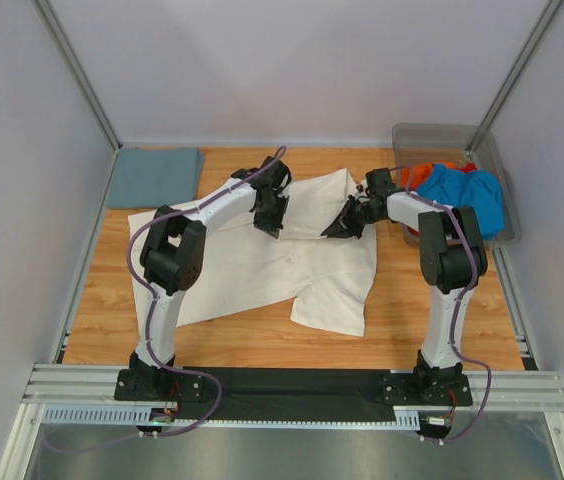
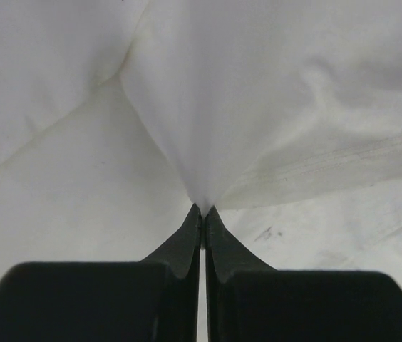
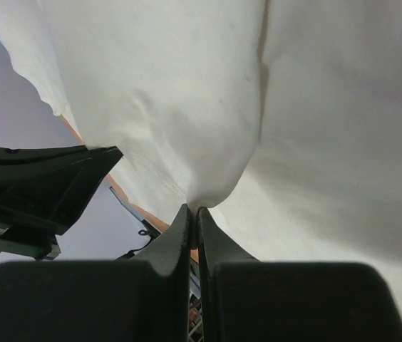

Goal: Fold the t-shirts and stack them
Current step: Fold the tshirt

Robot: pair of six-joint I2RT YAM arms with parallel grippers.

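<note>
Cream-white cloth covers much of the wooden worktop [image 1: 442,320]. One cream-white t-shirt [image 1: 262,270] lies spread and rumpled at the centre of the top view, its longest side running toward 8 o'clock. Four t-shirts show in all. The second, a grey-blue t-shirt [image 1: 154,177], lies folded flat at about 10 o'clock in the far left corner, just beside a corner of the cream one; whether the two touch I cannot tell. The other two, a bright blue t-shirt [image 1: 467,197] and an orange-red t-shirt [image 1: 420,176], sit bunched together at 2 o'clock in the single clear grey bin [image 1: 432,132], the orange-red one at the blue one's 10 o'clock.

Two arms reach from the near edge onto the far part of the cream shirt. The left tool [image 1: 272,225] comes down near the shirt's 12 o'clock, and the right tool [image 1: 337,230] sits at its 3 o'clock side, with a band of cloth between them.

In the left wrist view the left tool [image 2: 202,211] has its two black fingers pressed together, pinching a fold of the cream cloth that rises to a peak at the tips. The right wrist view shows the same: the right tool [image 3: 192,208] is closed tight on a pinch of cream cloth. A thin strip of wood shows under the cloth's edge there, and a dark part of the other arm sits at 9 o'clock.
</note>
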